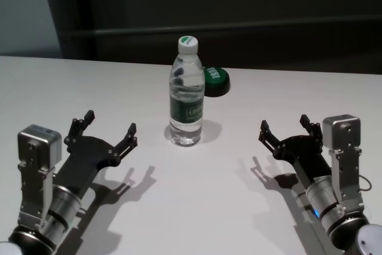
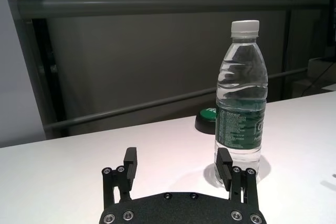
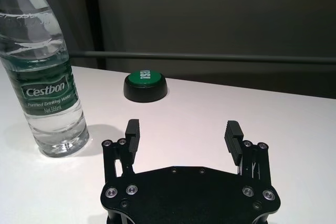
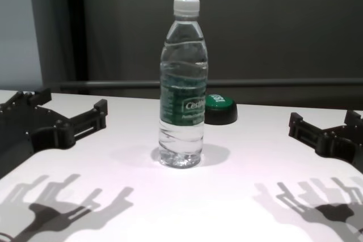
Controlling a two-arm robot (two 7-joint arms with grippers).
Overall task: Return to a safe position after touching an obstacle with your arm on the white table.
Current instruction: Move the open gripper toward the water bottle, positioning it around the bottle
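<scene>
Fingers on both grippers are spread wide and hold nothing. At the lower left of the head view the left gripper (image 1: 110, 128) hangs above the tabletop (image 1: 191, 207), throwing a shadow of its fingers on the surface below. At the lower right the right gripper (image 1: 285, 128) is posed much the same, angled in toward the middle. Neither touches the water bottle (image 1: 187, 91), which stands upright at the centre of the frame, cap on, well apart from the two grippers and roughly between them.

Just behind the bottle, a little to the right of it in the frame, sits a low black puck with a green top (image 1: 215, 81), near the far edge of the tabletop.

The arms look drawn back to either side, which fits a retreat posture: fingers empty, wrists raised off the surface, with bare white tabletop between each gripper and the obstacle. The bottle standing straight suggests any contact with it was light. Judged from this layout, the return to a safe position appears close to done or already done.
</scene>
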